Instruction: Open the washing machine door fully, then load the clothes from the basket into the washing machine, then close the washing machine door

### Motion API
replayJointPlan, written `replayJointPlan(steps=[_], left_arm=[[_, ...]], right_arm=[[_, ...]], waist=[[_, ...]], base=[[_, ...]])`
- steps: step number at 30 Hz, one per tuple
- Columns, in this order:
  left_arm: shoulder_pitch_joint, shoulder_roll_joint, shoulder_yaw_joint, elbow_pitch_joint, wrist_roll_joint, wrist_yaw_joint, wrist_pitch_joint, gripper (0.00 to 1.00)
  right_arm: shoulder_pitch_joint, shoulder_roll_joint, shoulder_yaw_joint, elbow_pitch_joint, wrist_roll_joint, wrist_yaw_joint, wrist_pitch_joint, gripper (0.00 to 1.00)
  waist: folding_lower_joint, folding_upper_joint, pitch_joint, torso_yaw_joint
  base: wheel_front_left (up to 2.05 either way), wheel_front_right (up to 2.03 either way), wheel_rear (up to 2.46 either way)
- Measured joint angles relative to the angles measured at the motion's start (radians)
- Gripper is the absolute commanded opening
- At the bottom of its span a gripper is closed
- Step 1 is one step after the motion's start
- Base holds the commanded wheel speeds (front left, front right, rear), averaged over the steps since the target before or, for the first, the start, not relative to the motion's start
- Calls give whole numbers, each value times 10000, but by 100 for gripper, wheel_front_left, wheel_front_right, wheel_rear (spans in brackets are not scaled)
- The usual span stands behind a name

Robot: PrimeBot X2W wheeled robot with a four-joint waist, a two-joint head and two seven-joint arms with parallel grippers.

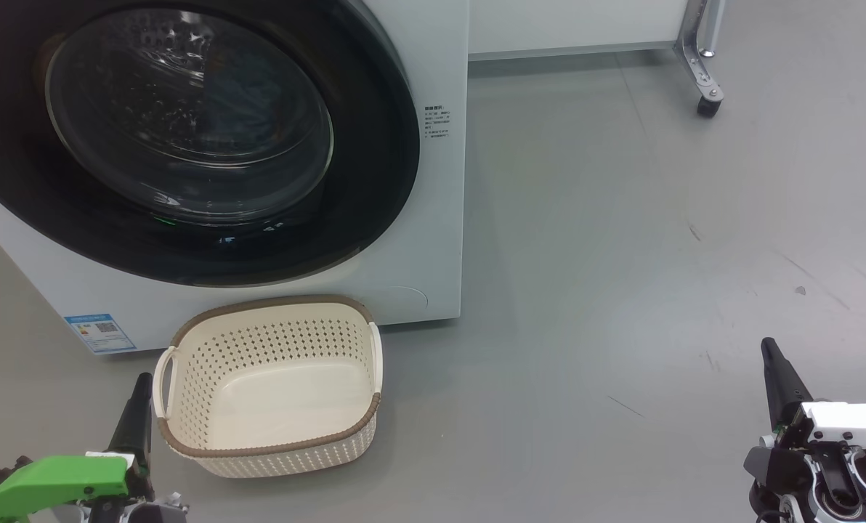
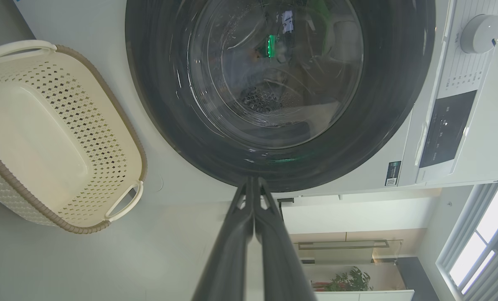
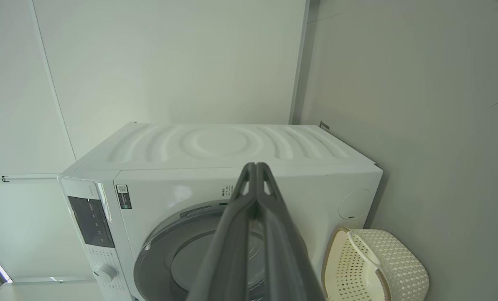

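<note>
While both claws sit pinched shut and empty, left gripper (image 1: 142,385) at seven o'clock, right gripper (image 1: 769,349) at four, the washing machine door (image 1: 186,123) lies closed at ten o'clock above the empty basket (image 1: 269,302); it looks rigid and slippery, best hooked at its rim.

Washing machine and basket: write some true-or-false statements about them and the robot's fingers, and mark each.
1. The washing machine door is shut. True.
2. The basket holds blue clothes. False: it is empty.
3. The basket stands on the floor before the washing machine. True.
4. The left fingers are spread wide. False: they are pressed together.
5. The right fingers grip a basket handle. False: they hold nothing.
</note>
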Motion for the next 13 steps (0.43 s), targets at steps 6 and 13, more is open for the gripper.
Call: replayJointPlan(steps=[6,13], left_arm=[[0,-2,4,-2,0,0,0,0],[0,-4,8,-2,0,0,0,0]], right_arm=[[0,0,0,-4,0,0,0,0],[0,0,0,-4,0,0,0,0]], waist=[[0,0,0,0],[0,0,0,0]], base=[[0,0,0],[0,0,0]])
